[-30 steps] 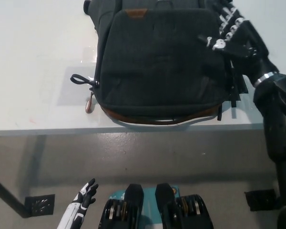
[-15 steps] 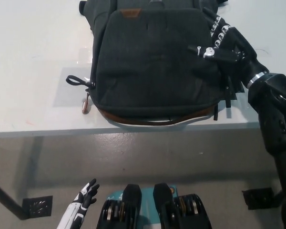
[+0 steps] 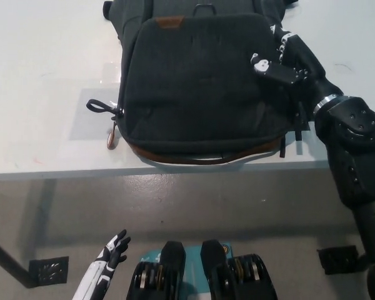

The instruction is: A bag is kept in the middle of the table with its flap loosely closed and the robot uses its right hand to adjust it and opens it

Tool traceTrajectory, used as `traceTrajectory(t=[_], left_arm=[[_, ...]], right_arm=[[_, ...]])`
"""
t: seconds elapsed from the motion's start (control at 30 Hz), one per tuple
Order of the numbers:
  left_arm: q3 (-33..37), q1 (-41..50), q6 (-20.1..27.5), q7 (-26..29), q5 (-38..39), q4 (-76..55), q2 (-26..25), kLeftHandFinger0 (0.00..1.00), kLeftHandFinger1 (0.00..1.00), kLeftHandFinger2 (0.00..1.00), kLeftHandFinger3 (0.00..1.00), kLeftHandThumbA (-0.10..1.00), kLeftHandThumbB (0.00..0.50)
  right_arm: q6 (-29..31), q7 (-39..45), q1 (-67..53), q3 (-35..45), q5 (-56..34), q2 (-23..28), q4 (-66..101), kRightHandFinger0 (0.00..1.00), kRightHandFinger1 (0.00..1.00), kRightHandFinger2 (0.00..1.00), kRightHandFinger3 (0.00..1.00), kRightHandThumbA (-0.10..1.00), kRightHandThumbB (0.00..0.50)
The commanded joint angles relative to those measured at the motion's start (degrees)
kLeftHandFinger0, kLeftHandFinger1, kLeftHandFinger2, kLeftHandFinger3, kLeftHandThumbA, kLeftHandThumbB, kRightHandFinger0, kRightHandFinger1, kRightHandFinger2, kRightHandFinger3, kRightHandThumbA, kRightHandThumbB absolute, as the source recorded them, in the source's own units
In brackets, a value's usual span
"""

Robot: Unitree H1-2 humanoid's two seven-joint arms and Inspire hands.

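One bag (image 3: 200, 81) fills most of what I see, lying flat on the white table (image 3: 44, 81) with its dark flap (image 3: 203, 69) facing up and lying closed over the body. My right hand (image 3: 286, 57) rests on the bag's right edge, at the upper corner of the flap, with the black arm coming up to it from the lower right. Its fingers (image 3: 269, 67) curl down against the fabric at the flap's side, but whether they actually pinch the cloth or only press on it, I cannot tell from this angle.

Left of that hand, across the width of the flap, a small brown leather patch (image 3: 169, 22) sits near the flap's top edge. Below the hand, the bag's brown bottom trim (image 3: 200, 156) runs along the table's near edge and stops just short of it. A dark strap (image 3: 298, 122) hangs just under the wrist, at the bag's lower right corner. On the far side of the bag from the hand, a zip pull loop (image 3: 100, 106) lies on the table, with a small brown tab (image 3: 112, 137) beside it.

My left hand (image 3: 115, 247) hangs low, well below the table, fingers spread and holding nothing.
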State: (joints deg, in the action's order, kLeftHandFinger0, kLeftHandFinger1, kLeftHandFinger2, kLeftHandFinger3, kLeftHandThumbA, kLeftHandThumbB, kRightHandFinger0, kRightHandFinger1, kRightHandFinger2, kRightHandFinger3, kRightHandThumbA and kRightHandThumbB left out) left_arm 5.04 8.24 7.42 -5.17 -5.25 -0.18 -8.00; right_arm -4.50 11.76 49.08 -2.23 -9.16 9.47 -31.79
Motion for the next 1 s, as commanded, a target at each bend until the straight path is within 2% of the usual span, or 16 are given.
traceTrajectory(t=[0.0, 0.27, 0.33, 0.47, 0.6, 0.7, 0.77, 0.83, 0.93, 0.97], left_arm=[[-0.3, -0.8, 0.8, -0.9, 0.7, -1.5, -0.9, 1.0, 1.0, 1.0, 1.0, 1.0, 0.068], [-0.1, -1.0, 0.9, -0.9, 0.0, -1.3, -1.2, 1.0, 1.0, 1.0, 1.0, 1.0, 0.041], [-0.1, -1.3, 0.8, -1.0, 0.2, -1.6, -1.4, 1.0, 1.0, 1.0, 1.0, 1.0, 0.046], [-0.4, -1.9, 0.5, -0.9, 0.3, -1.5, -1.5, 1.0, 1.0, 1.0, 1.0, 1.0, 0.058], [-0.2, -1.8, 0.4, -1.2, 0.4, -1.4, -1.7, 1.0, 1.0, 1.0, 1.0, 1.0, 0.041], [-0.1, -2.0, -0.1, -1.2, 0.1, -1.4, -1.6, 1.0, 1.0, 1.0, 1.0, 1.0, 0.032], [-0.1, -2.2, -0.2, -1.3, 0.1, -1.3, -1.8, 1.0, 1.0, 1.0, 1.0, 1.0, 0.031], [-0.2, -2.3, -0.4, -1.3, 0.2, -1.3, -1.8, 1.0, 1.0, 1.0, 1.0, 1.0, 0.043], [-0.2, -2.6, -0.5, -1.4, 0.4, -1.2, -1.8, 1.0, 1.0, 1.0, 1.0, 1.0, 0.037], [-0.1, -2.7, -0.7, -1.4, 0.3, -1.2, -1.8, 1.0, 1.0, 1.0, 1.0, 1.0, 0.042]], right_arm=[[1.4, -2.5, 0.5, -1.5, 4.4, -1.2, 2.8, 0.0, 0.41, 0.73, 0.78, -0.1, 0.096], [1.9, -2.5, -2.3, 0.3, 3.2, -1.5, 6.7, 0.01, 0.44, 0.77, 0.77, -0.1, 0.088], [2.0, -4.0, -5.5, -0.2, 5.2, -1.5, 14.0, 0.03, 0.46, 0.79, 0.78, -0.1, 0.091], [2.0, -6.9, -13.0, -1.6, 10.3, -2.5, 31.3, 0.0, 0.41, 0.74, 0.81, -0.1, 0.094], [3.4, -9.3, -22.0, -3.0, 17.1, -4.6, 49.1, 0.0, 0.39, 0.75, 0.82, -0.1, 0.089], [7.9, -10.8, -26.8, -3.8, 25.2, -5.4, 56.7, 0.0, 0.36, 0.72, 0.78, -0.1, 0.077], [10.6, -12.0, -29.1, -4.1, 29.1, -6.4, 59.5, 0.0, 0.3, 0.66, 0.71, -0.1, 0.082], [16.4, -14.0, -32.7, -4.3, 34.0, -7.5, 61.6, 0.0, 0.24, 0.62, 0.66, -0.1, 0.082], [20.9, -15.6, -37.1, -5.4, 36.7, -8.6, 62.5, 0.0, 0.21, 0.6, 0.65, -0.1, 0.092], [22.2, -15.9, -38.3, -5.8, 36.8, -8.7, 62.2, 0.0, 0.16, 0.56, 0.62, -0.1, 0.105]])
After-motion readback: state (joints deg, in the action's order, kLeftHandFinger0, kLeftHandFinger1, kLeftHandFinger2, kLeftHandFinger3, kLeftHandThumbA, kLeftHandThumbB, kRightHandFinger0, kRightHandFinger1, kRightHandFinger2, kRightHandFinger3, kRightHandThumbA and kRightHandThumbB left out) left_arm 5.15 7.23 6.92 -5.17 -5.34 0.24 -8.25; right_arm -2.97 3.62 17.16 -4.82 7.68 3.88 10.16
